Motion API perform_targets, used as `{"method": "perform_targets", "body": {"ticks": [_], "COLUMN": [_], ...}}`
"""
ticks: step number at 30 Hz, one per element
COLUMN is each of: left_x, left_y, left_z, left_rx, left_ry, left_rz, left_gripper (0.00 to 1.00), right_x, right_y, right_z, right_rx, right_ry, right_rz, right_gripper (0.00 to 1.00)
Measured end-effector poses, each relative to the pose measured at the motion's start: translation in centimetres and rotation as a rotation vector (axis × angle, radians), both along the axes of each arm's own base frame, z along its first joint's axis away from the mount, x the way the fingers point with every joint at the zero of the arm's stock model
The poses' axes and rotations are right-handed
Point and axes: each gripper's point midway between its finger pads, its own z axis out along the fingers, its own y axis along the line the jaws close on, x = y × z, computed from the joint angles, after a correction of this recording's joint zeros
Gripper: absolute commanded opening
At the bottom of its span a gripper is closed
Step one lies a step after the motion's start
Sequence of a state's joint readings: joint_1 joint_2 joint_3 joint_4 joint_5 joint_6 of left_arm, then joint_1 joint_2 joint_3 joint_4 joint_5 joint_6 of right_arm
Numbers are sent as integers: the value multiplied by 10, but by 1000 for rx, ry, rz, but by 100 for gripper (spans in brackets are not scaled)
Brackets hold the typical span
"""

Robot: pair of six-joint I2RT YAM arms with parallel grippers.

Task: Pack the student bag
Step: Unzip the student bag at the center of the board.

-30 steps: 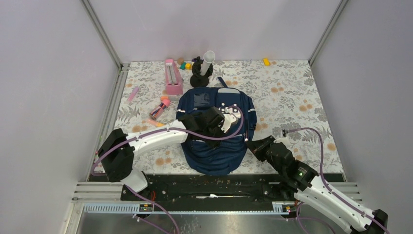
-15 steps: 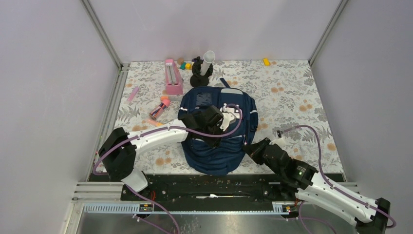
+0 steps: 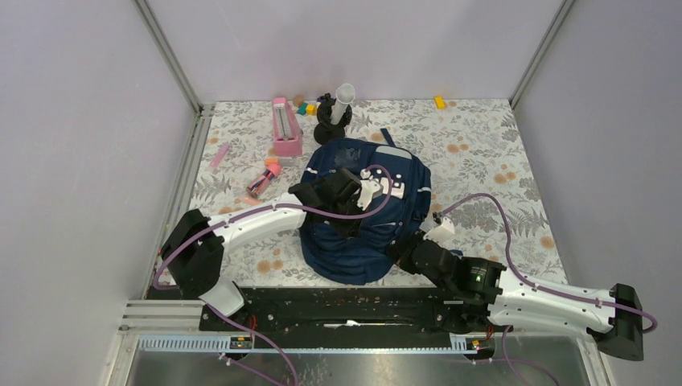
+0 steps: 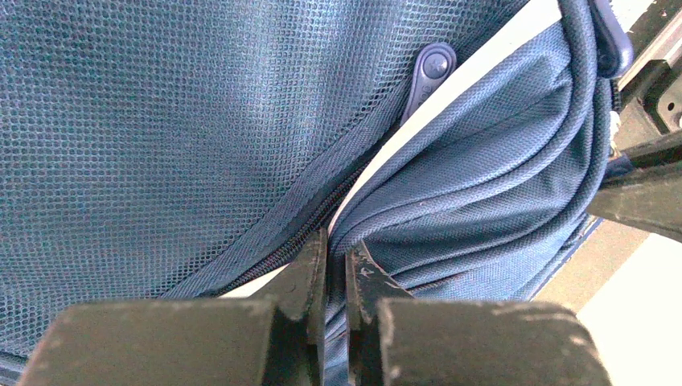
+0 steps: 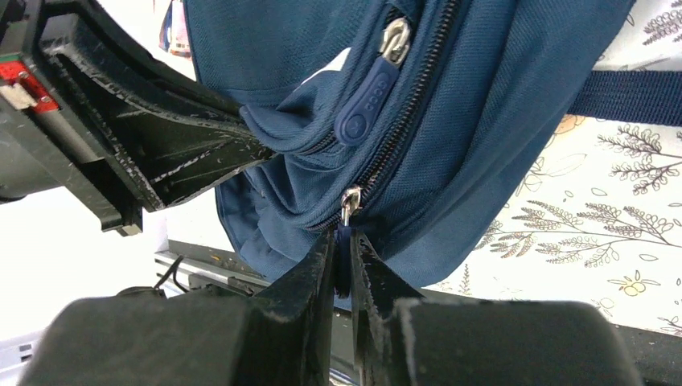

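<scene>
The navy student bag (image 3: 366,205) lies in the middle of the floral table. My left gripper (image 3: 346,217) is shut on a fold of the bag's fabric (image 4: 354,241) beside a zipper line, and lifts it. My right gripper (image 3: 400,251) is at the bag's near right edge, shut on a navy zipper pull (image 5: 344,241) that hangs from a metal slider (image 5: 349,199). A second pull tab (image 5: 366,100) hangs above it. The left gripper's fingers (image 5: 185,157) show in the right wrist view.
At the back left stand a pink case (image 3: 285,126), a black stand with a white tube (image 3: 334,112), small coloured blocks (image 3: 306,108), pens (image 3: 265,173) and a pink marker (image 3: 219,154). A yellow block (image 3: 439,102) lies at the back. The black base rail (image 3: 354,301) runs along the near edge.
My right gripper has moved left along the bag's near edge, its arm swinging low. My left gripper has shifted slightly left and back, and the bag's far end has slid slightly right.
</scene>
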State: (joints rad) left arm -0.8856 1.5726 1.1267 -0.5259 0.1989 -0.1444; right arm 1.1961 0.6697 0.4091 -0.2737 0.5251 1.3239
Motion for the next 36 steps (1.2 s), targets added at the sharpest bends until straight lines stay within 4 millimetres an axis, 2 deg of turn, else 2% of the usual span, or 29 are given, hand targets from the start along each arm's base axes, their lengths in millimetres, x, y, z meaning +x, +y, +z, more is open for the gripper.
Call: {"method": "perform_targets", "body": {"ticks": [8,18,29,36], "left_x": [4,9,7,7], "left_y": [4,9,9,9], "left_z": [3,5,20,23], "left_rx": [11,12,-44,-65], "left_ry": [-31,-39,-49,-48], "left_rz": [-9,6,12,17], "left_gripper": [0,0,0,0], "right_x": [0,-5,-2,3], "right_y": [7,45,81,93], "right_z": [3,20,20,15], "right_rx": [-61,-151,-190,-233], "right_ry": [-51,-159,-226,-273], "right_rz": [31,141,178,186], "right_gripper": [0,0,0,0]}}
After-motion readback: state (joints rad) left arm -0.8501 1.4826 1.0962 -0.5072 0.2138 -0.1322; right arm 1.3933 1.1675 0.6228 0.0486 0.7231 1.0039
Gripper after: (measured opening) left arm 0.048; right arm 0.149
